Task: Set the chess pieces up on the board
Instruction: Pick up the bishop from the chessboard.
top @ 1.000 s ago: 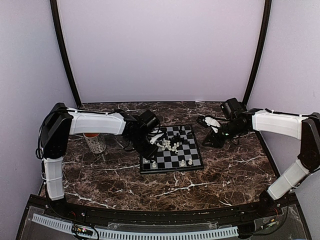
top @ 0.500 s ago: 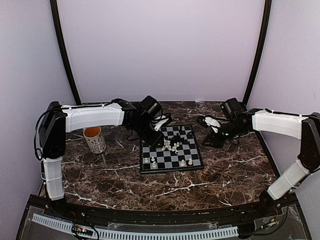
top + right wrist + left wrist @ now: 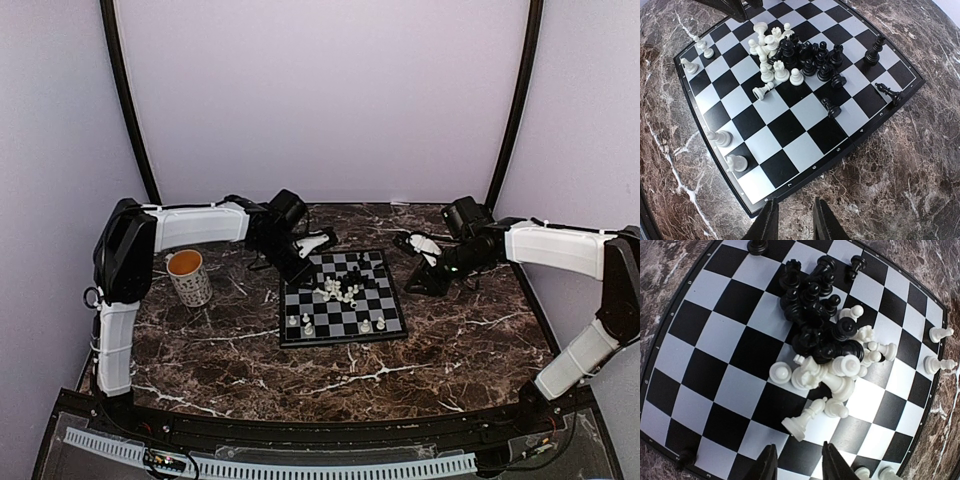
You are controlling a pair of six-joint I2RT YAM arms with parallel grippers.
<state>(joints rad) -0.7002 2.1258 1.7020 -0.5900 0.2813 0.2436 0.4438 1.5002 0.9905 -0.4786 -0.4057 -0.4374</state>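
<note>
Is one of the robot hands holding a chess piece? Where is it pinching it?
Neither. The left hand and the right hand are both open and empty; the chess pieces sit on the board.

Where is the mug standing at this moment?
In the top view, the mug stands upright on the tabletop on the robot's left side, apart from the board, which lies to its right.

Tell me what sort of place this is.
Probably a lab robot test cell, not a home. Plain pale panels wall in a marble-patterned tabletop. A left arm and a right arm are mounted at its near edge. A small chessboard and a mug sit as props.
</note>
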